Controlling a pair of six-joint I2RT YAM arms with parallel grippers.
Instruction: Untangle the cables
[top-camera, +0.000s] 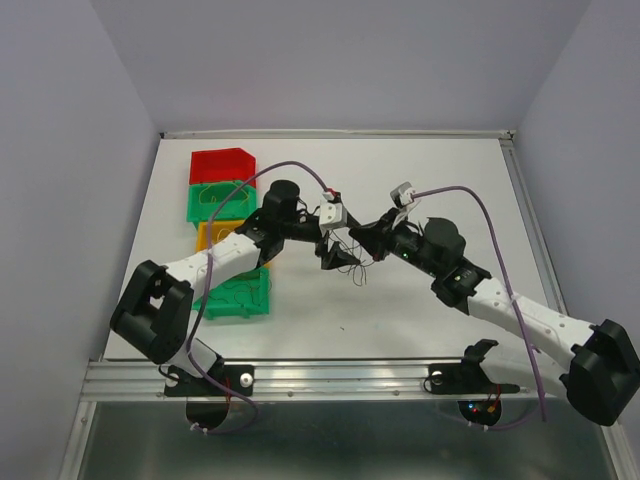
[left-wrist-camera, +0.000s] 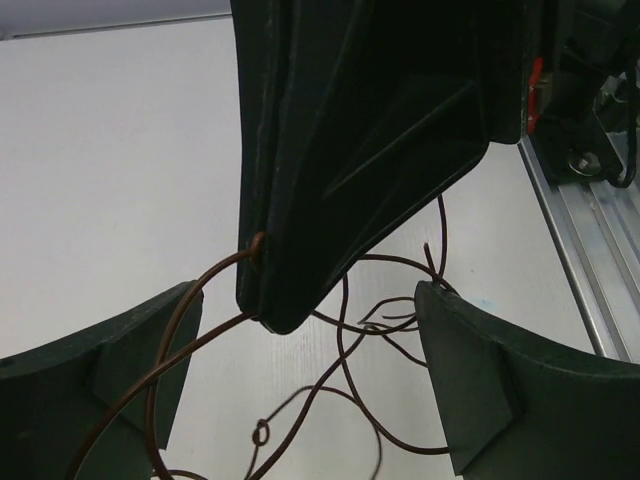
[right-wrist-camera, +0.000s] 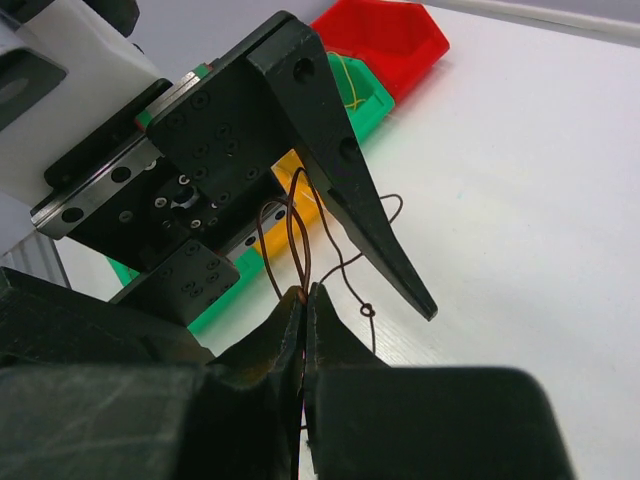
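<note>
The cables (top-camera: 357, 266) are a small tangle of thin brownish wires hanging between my two grippers at mid-table. My right gripper (top-camera: 360, 240) is shut on a couple of strands; in the right wrist view its fingertips (right-wrist-camera: 305, 293) pinch the wire loops, and a small knot (right-wrist-camera: 367, 310) hangs beside them. My left gripper (top-camera: 333, 256) is open. In the left wrist view (left-wrist-camera: 307, 300) its two fingers stand wide apart, the wires (left-wrist-camera: 340, 330) loop between them, and the right gripper's tip (left-wrist-camera: 275, 305) reaches down into the gap.
Stacked bins stand left of the arms: red (top-camera: 222, 163), green (top-camera: 215, 200), yellow (top-camera: 212, 235) and another green one (top-camera: 240, 295). An aluminium rail (top-camera: 340, 375) runs along the near table edge. Walls enclose the table.
</note>
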